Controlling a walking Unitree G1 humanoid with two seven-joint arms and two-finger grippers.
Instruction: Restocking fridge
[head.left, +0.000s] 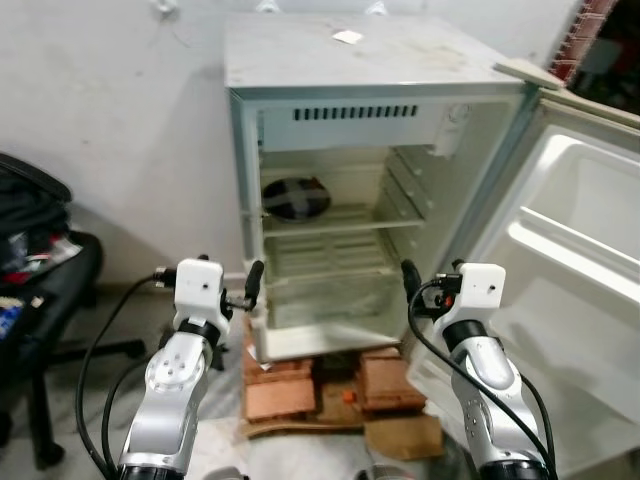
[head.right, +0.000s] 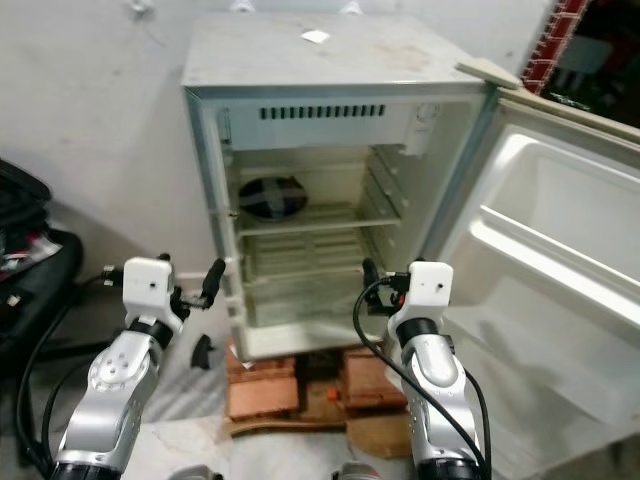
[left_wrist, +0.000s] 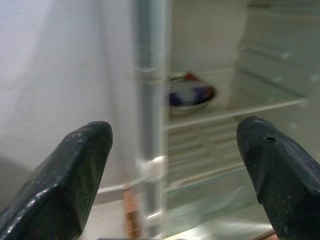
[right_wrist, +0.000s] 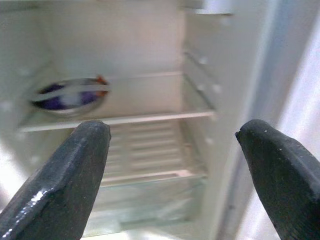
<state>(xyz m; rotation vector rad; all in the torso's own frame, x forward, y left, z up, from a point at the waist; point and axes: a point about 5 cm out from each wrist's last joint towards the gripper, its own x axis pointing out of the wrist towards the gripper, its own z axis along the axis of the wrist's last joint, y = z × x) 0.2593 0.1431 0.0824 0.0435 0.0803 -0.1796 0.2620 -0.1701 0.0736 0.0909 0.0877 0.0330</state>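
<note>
A small white fridge (head.left: 400, 62) stands open in front of me, its door (head.left: 585, 235) swung out to the right. A dark round bowl (head.left: 296, 197) rests on the left of the upper glass shelf (head.left: 360, 221); it also shows as the bowl (right_wrist: 70, 95) in the right wrist view. The lower wire shelf and clear drawer (head.left: 330, 295) hold nothing I can make out. My left gripper (head.left: 232, 285) is raised before the fridge's left edge, open and holding nothing. At the same height, my right gripper (head.left: 432, 275) is open and bare before the fridge's right side.
The fridge sits on red bricks (head.left: 290, 385) with a cardboard sheet (head.left: 400, 435) on the floor beside them. A black chair (head.left: 45, 300) loaded with dark bags stands at the left. A small white scrap (head.left: 347, 37) lies on the fridge top.
</note>
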